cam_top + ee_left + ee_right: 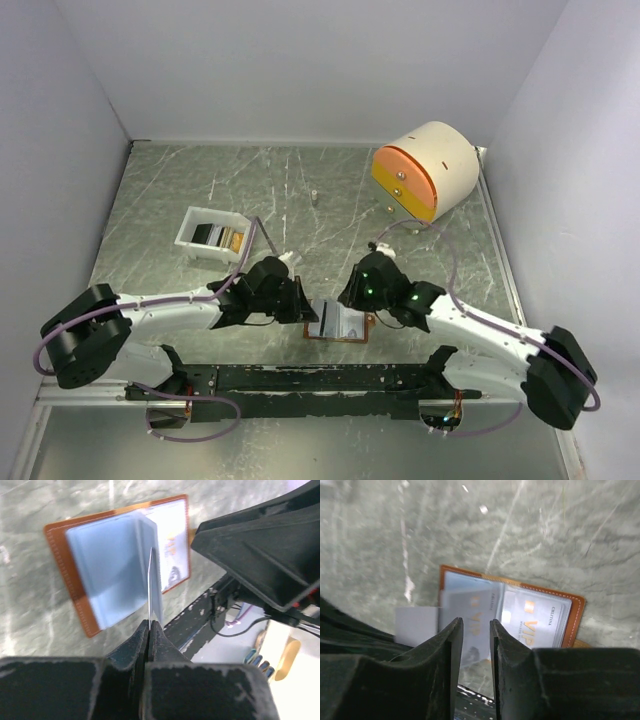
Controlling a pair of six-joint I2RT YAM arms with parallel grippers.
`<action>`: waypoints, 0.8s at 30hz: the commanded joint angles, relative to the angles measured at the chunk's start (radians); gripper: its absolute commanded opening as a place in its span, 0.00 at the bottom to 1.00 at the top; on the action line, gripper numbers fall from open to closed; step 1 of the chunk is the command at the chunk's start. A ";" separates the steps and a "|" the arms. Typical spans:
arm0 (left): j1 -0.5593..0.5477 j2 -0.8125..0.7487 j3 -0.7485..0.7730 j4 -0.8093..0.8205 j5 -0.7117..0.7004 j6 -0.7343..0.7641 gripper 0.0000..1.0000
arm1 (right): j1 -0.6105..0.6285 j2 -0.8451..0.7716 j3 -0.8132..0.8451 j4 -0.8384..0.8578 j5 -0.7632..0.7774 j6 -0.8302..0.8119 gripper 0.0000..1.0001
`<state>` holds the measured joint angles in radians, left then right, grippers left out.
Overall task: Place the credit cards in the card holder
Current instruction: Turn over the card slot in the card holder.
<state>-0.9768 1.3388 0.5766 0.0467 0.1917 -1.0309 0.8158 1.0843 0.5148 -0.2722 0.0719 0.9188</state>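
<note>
1. Left gripper (150, 626): jaws pressed together on the near edge of a silver-grey card (155, 585), held upright and seen edge-on.
2. The card holder (107, 565) lies open on the table, just beyond the card's far edge.
3. Right gripper (476, 630) hovers over the holder, its fingers a narrow gap apart and holding nothing.
4. Likely step: inserting this card.
5. The next move probably calls for lining the card's edge up with a pocket mouth and sliding it in flat.

Plain white walls (300, 60) box in a grey-green marbled table (160, 180) streaked with white — evenly lit.
</note>
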 commanded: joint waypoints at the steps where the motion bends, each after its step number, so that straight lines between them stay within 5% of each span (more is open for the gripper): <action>1: 0.000 0.045 0.005 0.187 0.111 -0.021 0.07 | 0.003 -0.123 0.088 -0.158 0.143 -0.043 0.30; 17: -0.004 0.165 0.039 0.277 0.140 -0.028 0.07 | 0.003 -0.215 0.021 -0.149 0.068 -0.014 0.30; 24: -0.004 0.168 0.071 0.153 0.076 0.000 0.07 | 0.002 -0.193 -0.015 -0.120 0.051 -0.009 0.28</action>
<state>-0.9771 1.5101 0.6022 0.2272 0.2932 -1.0512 0.8158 0.8776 0.5282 -0.4107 0.1349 0.9016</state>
